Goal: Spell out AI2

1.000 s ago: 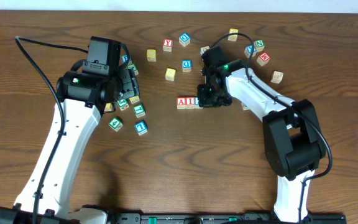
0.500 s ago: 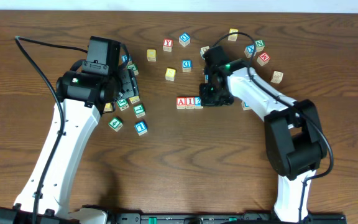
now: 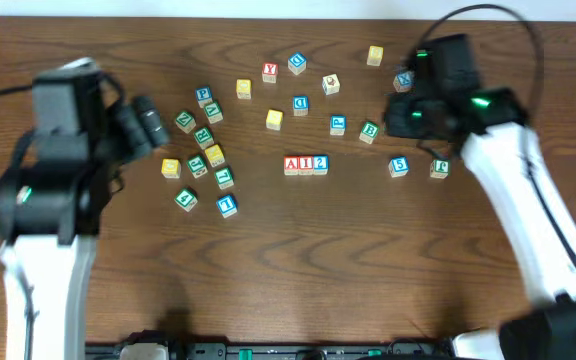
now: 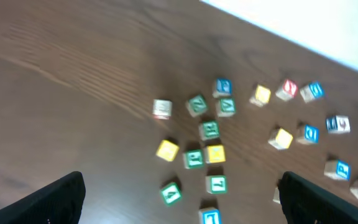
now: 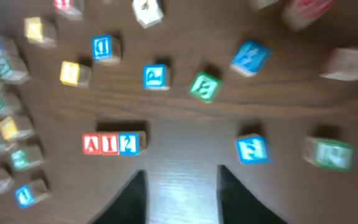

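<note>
Midway across the table (image 3: 368, 260): touching row of A (image 3: 291, 165), I (image 3: 306, 165), 2 (image 3: 320, 164). Left gripper (image 4: 182, 199) spread wide; right gripper (image 5: 182, 190) parted; both empty.

robot lab bench: wooden table (image 3: 368, 260), white robot arms (image 3: 43, 290)

A cube (image 3: 291, 165): red frame.
I cube (image 3: 305, 165): red frame.
2 cube (image 3: 319, 164): blue frame.
Yellow cube (image 3: 274, 119): pale wood sides.
Table (image 3: 298, 270): dark brown, streaked wood grain.
</note>
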Controlling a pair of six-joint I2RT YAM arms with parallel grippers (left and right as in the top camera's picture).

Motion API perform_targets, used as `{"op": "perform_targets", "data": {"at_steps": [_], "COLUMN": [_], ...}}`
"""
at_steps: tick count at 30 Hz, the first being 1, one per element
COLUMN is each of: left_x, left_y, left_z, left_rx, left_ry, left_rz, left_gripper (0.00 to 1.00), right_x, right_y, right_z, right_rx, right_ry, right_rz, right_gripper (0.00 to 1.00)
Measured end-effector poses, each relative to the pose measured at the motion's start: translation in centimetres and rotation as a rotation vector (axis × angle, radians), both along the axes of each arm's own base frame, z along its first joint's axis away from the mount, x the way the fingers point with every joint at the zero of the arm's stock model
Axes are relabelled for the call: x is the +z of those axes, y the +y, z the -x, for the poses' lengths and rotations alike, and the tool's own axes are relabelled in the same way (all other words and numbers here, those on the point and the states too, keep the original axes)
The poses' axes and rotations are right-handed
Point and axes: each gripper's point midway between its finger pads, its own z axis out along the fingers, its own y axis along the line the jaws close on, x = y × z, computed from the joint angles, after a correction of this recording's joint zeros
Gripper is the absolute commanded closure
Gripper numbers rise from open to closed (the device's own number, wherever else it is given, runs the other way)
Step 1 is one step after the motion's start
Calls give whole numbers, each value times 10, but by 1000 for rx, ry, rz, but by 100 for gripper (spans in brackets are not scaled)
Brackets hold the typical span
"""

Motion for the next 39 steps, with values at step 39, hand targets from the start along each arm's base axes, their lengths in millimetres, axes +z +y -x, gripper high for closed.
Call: {"op": "perform_targets", "data": {"at_steps": [39], "left_x": [12], "left_y": [7], "left_z": [17], "left_rx": [26], "left_ry": [-29], "left_rz": [-16], "left_gripper": [2], "right_x": [189], "right_y": [-98], "right_z": [146], "right_rx": [-200], "right_ry": [-732], "right_rz": [122], "right_gripper": [1]}}
